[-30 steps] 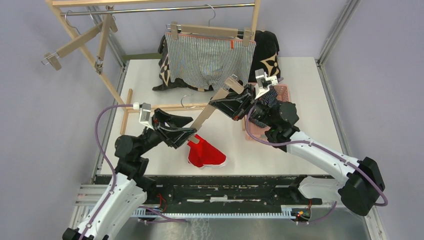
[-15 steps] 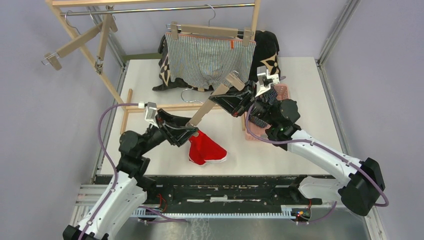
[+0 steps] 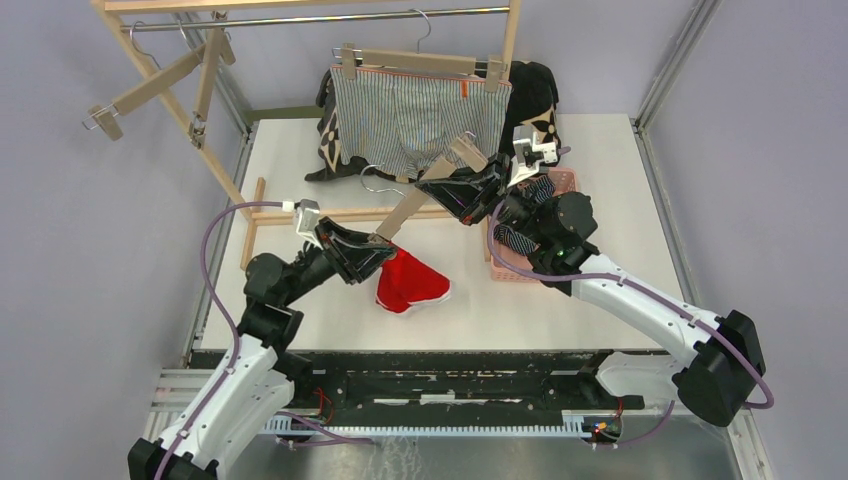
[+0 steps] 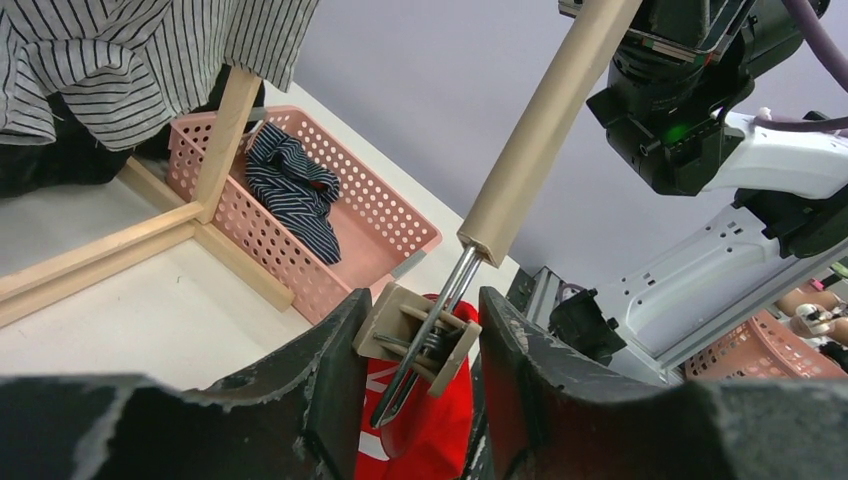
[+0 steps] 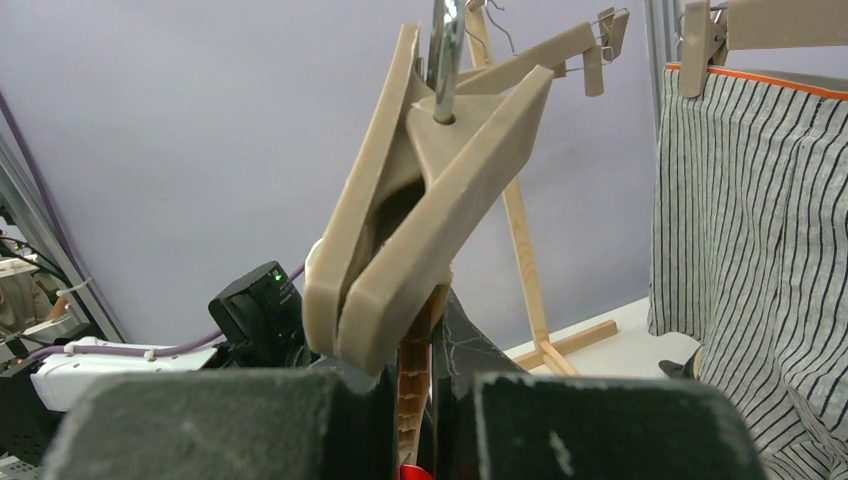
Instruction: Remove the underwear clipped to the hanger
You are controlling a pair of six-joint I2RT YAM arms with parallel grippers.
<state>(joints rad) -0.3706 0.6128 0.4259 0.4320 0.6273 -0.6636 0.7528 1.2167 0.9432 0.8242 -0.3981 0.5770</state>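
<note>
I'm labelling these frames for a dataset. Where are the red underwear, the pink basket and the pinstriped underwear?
red underwear (image 3: 412, 283): top view, middle of the cloth.
pink basket (image 4: 380, 205): left wrist view, perforated inner wall.
pinstriped underwear (image 3: 415, 115): top view, centre of the hanging cloth.

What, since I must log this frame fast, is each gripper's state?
Left gripper: jaws closed on the clip.
Right gripper: shut on the hanger.
</note>
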